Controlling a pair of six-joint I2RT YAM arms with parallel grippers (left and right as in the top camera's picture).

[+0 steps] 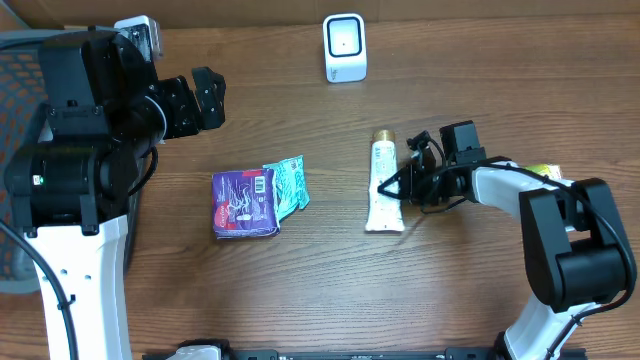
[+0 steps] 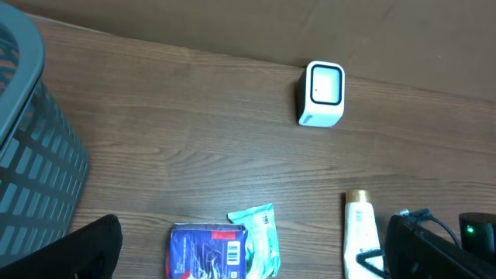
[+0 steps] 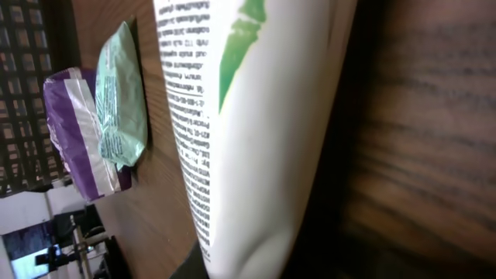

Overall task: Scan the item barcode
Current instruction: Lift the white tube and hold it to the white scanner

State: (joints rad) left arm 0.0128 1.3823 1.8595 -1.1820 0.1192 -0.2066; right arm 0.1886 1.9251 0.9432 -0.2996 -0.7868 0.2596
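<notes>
The step in hand looks like the pick-up. The right pincer meets the tube from its 3 o'clock side, and it has clamped. The left pincer hangs open, well apart at 10 o'clock. The tube lies flat on the table, long axis 12 to 6, gold cap at 12. Next, it needs lifting and its barcode turned toward the scanner at 11 o'clock.

The tube lies right of 2 overlapping packets, scanner behind.
</notes>
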